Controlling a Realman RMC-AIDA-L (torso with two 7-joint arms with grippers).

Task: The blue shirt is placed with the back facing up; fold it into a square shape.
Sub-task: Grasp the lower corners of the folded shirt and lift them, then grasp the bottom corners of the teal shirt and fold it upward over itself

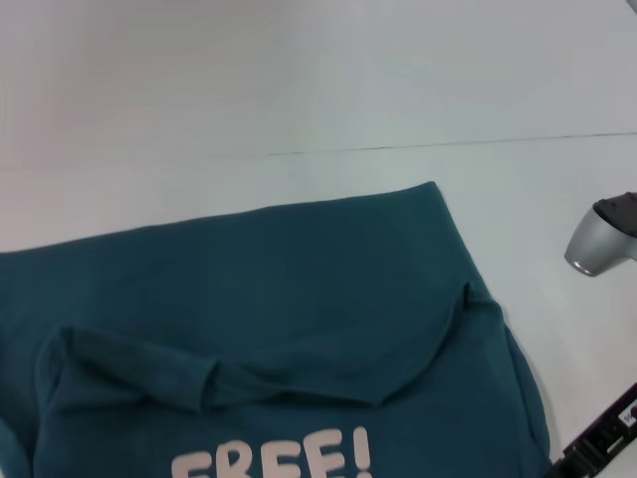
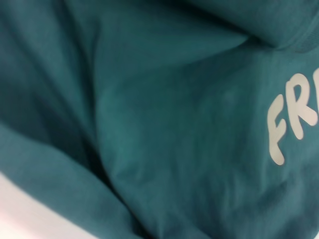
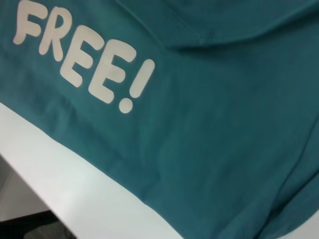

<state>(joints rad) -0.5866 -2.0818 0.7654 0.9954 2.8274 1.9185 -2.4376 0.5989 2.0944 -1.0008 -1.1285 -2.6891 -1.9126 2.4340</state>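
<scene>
The blue shirt (image 1: 299, 269) lies spread on the white table, filling the near half of the head view. Its near part is turned over, so the white "FREE!" lettering (image 1: 274, 460) faces up at the bottom edge. A rumpled fold line (image 1: 299, 383) runs across the cloth above the lettering. The left wrist view looks closely at the blue shirt (image 2: 164, 129) with a bit of lettering (image 2: 291, 119). The right wrist view shows the blue shirt (image 3: 224, 124) and the whole word (image 3: 84, 57). Black parts of my right arm (image 1: 602, 443) show at the shirt's near right corner. The left gripper is out of view.
The white table (image 1: 299, 80) stretches beyond the shirt, with a thin seam (image 1: 448, 144) across it. A silver joint of the right arm (image 1: 600, 239) hangs over the table right of the shirt. The table's edge (image 3: 55, 199) shows in the right wrist view.
</scene>
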